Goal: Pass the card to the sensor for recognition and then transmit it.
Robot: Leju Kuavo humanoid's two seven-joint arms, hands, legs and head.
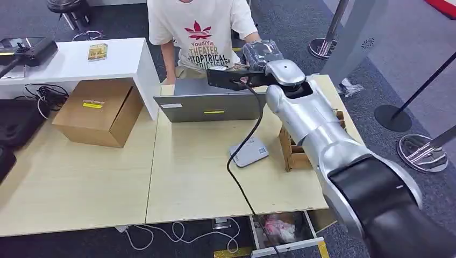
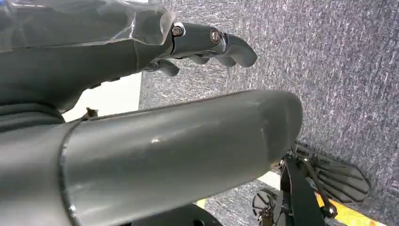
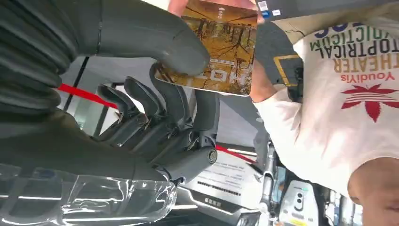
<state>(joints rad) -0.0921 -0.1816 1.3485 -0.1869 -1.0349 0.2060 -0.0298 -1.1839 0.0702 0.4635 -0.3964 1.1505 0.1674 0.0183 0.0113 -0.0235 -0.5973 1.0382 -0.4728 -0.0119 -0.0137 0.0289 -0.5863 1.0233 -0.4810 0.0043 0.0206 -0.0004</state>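
My right hand [image 1: 261,54] is stretched out over the laptop towards a person in a white T-shirt [image 1: 201,32] sitting behind the table. In the right wrist view, the right hand [image 3: 155,94] pinches an orange-brown picture card [image 3: 221,47] between the thumb and the fingers. A person's fingers [image 3: 188,5] are at the card's far edge; whether they hold it I cannot tell. The grey-white card sensor [image 1: 249,152] lies on the table to the left of my forearm. My left hand [image 2: 207,42] hangs over grey carpet, fingers apart and holding nothing.
A grey laptop [image 1: 209,105] stands between me and the person. A cardboard box [image 1: 99,110] sits at the left and a small open carton [image 1: 293,150] by my right arm. A black cable [image 1: 242,156] trails across the table. Stanchion bases [image 1: 422,153] stand at the right.
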